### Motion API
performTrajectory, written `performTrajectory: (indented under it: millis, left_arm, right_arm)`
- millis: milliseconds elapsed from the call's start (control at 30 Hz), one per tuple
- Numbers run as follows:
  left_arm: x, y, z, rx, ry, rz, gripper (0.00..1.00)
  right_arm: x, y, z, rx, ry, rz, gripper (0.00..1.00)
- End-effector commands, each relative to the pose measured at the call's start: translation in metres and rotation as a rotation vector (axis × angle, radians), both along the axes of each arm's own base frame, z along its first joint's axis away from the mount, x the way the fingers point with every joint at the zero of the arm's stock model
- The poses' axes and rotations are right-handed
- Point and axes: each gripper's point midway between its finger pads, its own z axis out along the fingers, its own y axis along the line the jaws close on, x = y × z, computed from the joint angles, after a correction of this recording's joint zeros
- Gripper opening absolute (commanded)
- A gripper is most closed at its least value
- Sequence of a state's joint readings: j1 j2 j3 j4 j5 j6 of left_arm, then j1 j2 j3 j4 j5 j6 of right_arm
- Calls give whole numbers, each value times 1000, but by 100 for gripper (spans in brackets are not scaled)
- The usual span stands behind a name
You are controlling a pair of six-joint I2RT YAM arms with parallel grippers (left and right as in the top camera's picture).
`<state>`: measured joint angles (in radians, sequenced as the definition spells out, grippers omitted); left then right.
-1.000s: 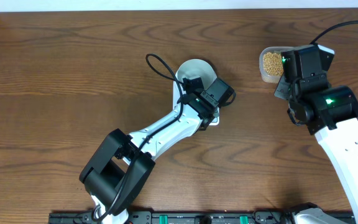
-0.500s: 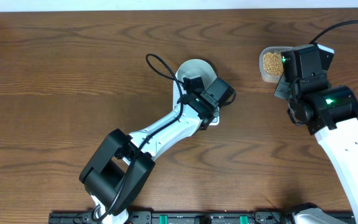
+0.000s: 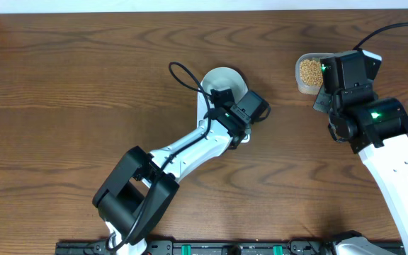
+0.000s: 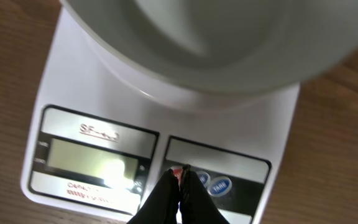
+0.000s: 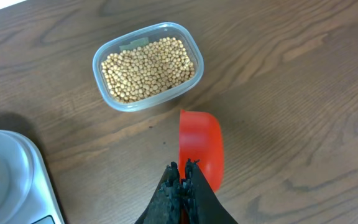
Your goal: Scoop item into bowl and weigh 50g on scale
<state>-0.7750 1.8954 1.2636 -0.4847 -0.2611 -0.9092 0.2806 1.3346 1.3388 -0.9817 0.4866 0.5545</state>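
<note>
The white scale (image 4: 82,81) fills the left wrist view, with the pale bowl (image 4: 229,56) standing on its platform. My left gripper (image 4: 180,174) is shut and empty. Its tips are at the red button, next to the blue button (image 4: 220,185), and the grey display (image 4: 92,163) is to their left. Contact with the button cannot be judged. In the overhead view the bowl (image 3: 222,76) shows beyond the left wrist. My right gripper (image 5: 183,167) is shut on a red scoop (image 5: 202,143), held above the table just short of the beans (image 5: 149,67). No beans show in the scoop.
The beans lie in a clear plastic tub (image 5: 96,62), which stands at the far right of the table in the overhead view (image 3: 308,73). The scale's corner and the bowl show at the left edge of the right wrist view (image 5: 5,162). A black cable loops beside the bowl (image 3: 179,74).
My left arm has shifted very slightly over the scale. The right arm and the scoop have not moved.
</note>
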Motion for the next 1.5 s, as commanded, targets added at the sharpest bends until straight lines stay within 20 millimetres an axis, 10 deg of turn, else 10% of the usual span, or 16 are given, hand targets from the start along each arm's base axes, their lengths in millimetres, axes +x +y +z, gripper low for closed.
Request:
performTrajectory:
  millis: [0, 1467]
  left_arm:
    - [-6, 4, -15, 47, 17, -10, 7]
    - [-4, 11, -36, 81, 12, 33, 8]
  right_arm:
    - [1, -6, -2, -33, 4, -15, 2]
    - [1, -6, -2, -33, 3, -15, 1]
